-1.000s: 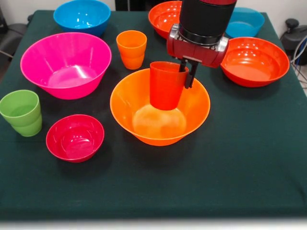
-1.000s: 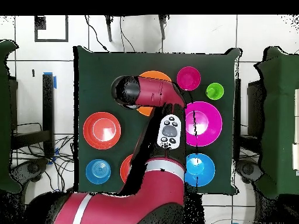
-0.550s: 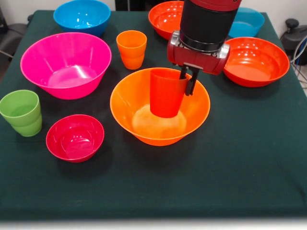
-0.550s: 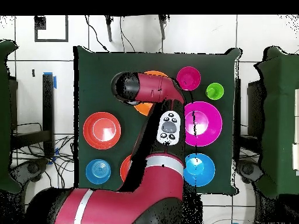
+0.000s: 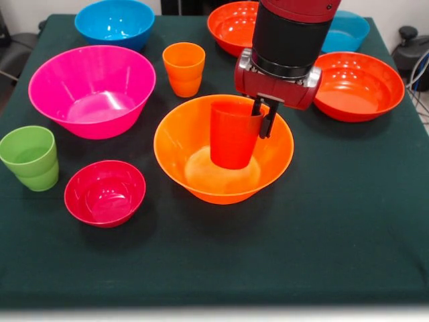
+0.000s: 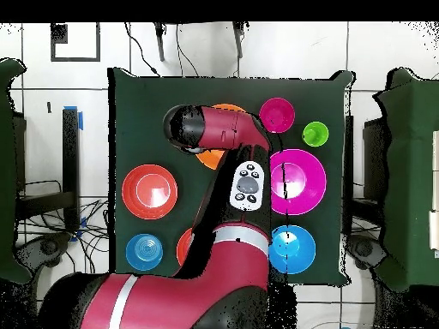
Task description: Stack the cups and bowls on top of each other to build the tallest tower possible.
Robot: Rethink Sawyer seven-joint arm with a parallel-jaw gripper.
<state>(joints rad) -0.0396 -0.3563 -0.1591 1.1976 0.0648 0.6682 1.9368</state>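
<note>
The gripper [image 5: 263,115] was clamped on the rim of an upright red-orange cup [image 5: 232,135], held inside the wide orange bowl [image 5: 201,176] near the table's [image 5: 348,221] centre.

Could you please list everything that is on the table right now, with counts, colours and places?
Front-view sides.
Orange bowl: 1, widest, table centre.
Red-orange cup: 1, upright inside the orange bowl, held at its rim.
Pink bowl: 1, left of centre.
Crimson bowl: 1, small, front left.
Light green cup: 1, left edge.
Orange cup: 1, behind the orange bowl.
Blue bowls: 2, far left and far right.
Red-orange bowls: 2, right and far centre.
Table: 1, dark green cloth.
Gripper: 1, red and black, shut on the red-orange cup's rim.
</note>
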